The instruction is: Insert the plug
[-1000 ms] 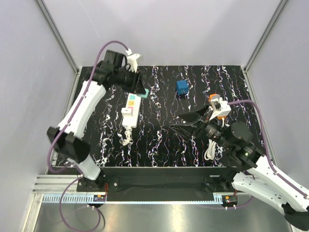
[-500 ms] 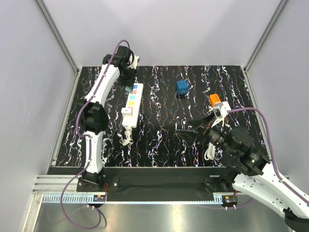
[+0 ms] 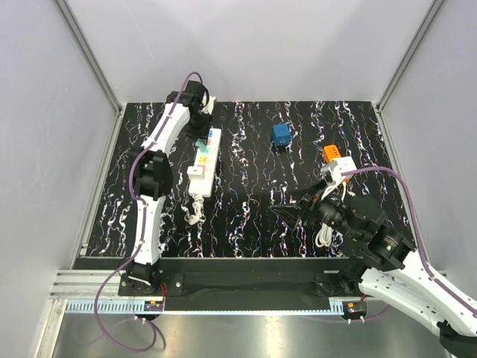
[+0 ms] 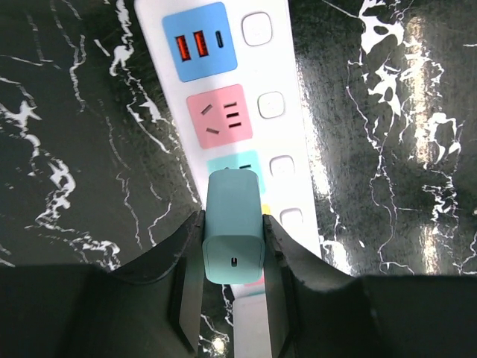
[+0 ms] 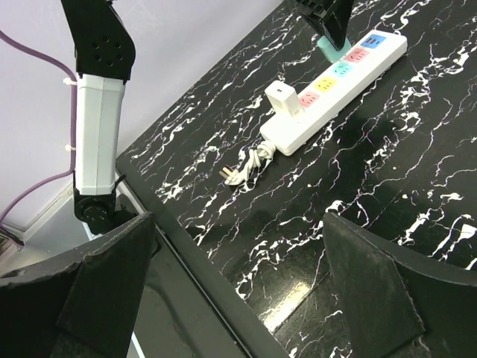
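The left claw [image 4: 233, 272] is clamped on the teal plug [image 4: 233, 235], low in the centre of the left wrist view. The plug stands over the teal socket of the strip [image 4: 257, 82], just below the pink one; whether its pins are in cannot be told. In the top view this is at upper left. The right claw [image 3: 292, 206] hangs right of centre, fingers wide apart, holding nothing. A white adapter [image 3: 195, 171] sits in the strip lower down. A blue block [image 3: 281, 134] lies upper centre.

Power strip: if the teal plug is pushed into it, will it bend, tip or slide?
Probably stiff: the power strip looks like rigid plastic. Lying flat, it seems unlikely to tip. It might slide on the glossy table.
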Controlling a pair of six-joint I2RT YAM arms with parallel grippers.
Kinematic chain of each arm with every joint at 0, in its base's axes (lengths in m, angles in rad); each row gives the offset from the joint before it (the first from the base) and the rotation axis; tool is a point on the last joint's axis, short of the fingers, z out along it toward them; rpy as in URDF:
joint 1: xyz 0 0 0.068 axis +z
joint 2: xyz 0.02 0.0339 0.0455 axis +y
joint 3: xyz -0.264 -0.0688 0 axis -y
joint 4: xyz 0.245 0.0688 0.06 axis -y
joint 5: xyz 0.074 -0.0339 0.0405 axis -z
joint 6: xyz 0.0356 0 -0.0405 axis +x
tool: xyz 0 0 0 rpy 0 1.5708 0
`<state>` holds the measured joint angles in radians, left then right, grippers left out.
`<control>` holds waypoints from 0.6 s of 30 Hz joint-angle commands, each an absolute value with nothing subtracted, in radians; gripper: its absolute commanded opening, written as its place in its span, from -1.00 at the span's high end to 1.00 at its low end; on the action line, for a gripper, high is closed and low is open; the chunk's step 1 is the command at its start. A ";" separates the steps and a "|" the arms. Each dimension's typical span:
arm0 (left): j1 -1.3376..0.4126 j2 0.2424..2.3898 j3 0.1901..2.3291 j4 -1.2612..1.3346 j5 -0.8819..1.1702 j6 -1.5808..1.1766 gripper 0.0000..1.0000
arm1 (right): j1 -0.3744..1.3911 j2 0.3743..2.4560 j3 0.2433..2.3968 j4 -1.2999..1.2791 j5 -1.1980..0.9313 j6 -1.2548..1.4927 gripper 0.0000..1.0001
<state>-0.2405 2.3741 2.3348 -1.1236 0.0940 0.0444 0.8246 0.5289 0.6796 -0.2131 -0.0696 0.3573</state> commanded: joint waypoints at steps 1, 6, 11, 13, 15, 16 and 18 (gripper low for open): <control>-0.242 2.396 2.379 -1.089 0.106 0.034 1.00 | 0.830 0.537 0.689 -0.204 -0.068 0.333 -0.99; -0.242 2.404 2.373 -1.089 0.107 0.037 1.00 | 0.830 0.551 0.692 -0.204 -0.063 0.325 -0.99; -0.244 2.404 2.362 -1.088 0.104 0.040 1.00 | 0.830 0.571 0.693 -0.202 -0.066 0.327 -1.00; -0.242 2.411 2.370 -1.086 0.086 0.048 1.00 | 0.830 0.572 0.689 -0.201 -0.063 0.327 -0.99; -0.242 2.421 2.387 -1.075 0.052 0.055 1.00 | 0.830 0.571 0.686 -0.201 -0.064 0.330 -0.99; -0.242 2.427 2.394 -1.071 0.045 0.058 1.00 | 0.830 0.566 0.684 -0.201 -0.063 0.330 -0.99; -0.241 2.439 2.419 -1.062 0.038 0.055 1.00 | 0.828 0.563 0.681 -0.201 -0.063 0.330 -0.99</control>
<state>-0.2436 2.4191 2.3512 -1.1030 0.0738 0.0456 0.8246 0.5713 0.6796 -0.2157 -0.0692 0.3435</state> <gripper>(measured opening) 0.346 0.993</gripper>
